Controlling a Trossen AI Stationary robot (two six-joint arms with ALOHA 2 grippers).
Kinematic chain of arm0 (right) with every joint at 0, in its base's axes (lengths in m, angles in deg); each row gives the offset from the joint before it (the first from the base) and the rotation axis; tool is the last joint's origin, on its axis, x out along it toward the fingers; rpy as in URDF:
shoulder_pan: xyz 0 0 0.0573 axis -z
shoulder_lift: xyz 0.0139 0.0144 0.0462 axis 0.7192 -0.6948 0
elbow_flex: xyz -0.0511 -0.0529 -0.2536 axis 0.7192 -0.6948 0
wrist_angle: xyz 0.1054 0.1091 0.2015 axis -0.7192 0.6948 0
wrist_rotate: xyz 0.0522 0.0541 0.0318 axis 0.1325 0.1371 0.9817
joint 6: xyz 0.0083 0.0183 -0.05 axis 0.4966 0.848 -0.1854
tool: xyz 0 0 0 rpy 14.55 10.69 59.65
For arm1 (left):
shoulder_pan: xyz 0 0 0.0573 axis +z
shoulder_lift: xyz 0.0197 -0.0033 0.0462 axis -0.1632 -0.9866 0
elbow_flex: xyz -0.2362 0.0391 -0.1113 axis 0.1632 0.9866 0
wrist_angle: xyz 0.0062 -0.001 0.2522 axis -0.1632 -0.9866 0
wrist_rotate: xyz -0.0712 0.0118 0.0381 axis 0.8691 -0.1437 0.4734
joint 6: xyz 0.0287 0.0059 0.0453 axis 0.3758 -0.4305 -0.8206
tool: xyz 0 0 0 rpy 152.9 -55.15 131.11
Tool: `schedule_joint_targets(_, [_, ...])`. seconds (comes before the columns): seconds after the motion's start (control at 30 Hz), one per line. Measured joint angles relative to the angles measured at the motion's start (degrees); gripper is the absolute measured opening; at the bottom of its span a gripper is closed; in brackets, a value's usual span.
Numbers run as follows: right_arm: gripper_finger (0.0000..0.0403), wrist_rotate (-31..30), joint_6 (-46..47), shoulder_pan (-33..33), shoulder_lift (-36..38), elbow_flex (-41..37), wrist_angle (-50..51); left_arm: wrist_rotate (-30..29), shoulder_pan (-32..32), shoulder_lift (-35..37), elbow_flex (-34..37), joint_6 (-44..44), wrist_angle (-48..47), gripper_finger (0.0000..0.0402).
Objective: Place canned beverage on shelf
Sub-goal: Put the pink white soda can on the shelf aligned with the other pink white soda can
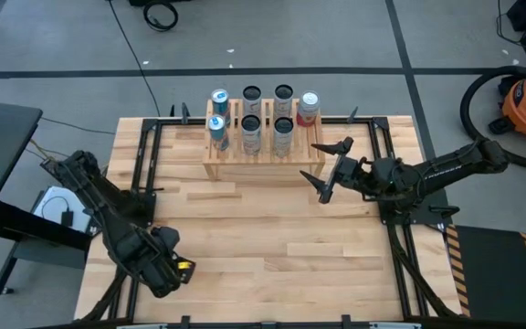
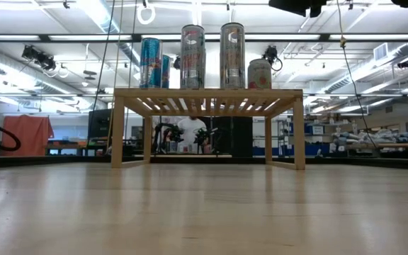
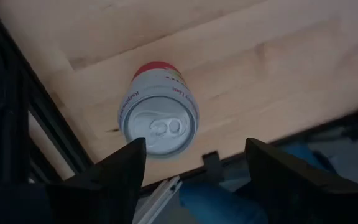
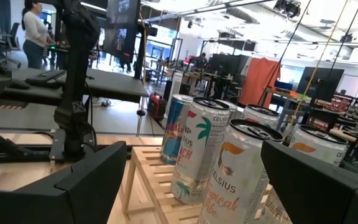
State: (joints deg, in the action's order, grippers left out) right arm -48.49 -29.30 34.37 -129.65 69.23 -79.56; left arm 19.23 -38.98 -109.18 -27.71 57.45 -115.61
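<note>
The right pincer (image 1: 326, 171) hovers spread beside the slatted light-wood shelf (image 1: 263, 163); the left pincer (image 3: 194, 163), spread, hangs above a red-and-silver can (image 3: 158, 115), its base hidden.

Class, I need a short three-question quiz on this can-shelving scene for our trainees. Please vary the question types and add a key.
1. How many cans stand on the shelf?
2. True or false: the right gripper holds a can.
3. The red-based can in the left wrist view is:
A. lying on its side
B. standing upright on the table
C. on the shelf

Key: 1. seven; 2. false, its jaws are open and empty; 3. B
</note>
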Motion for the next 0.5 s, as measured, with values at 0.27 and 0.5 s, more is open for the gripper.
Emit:
schedule_joint_targets(0.27, [0.0383, 0.20, -0.04, 0.00, -0.02, 0.00, 1.48, 3.54, 0.64, -5.20, 0.02, 2.84, 0.85, 0.0275])
schedule_joint_targets(0.5, [0.0383, 0.81, -0.04, 0.00, -0.02, 0.00, 3.17, 5.53, 0.50, -5.75, 0.02, 5.25, -2.45, 0.0275])
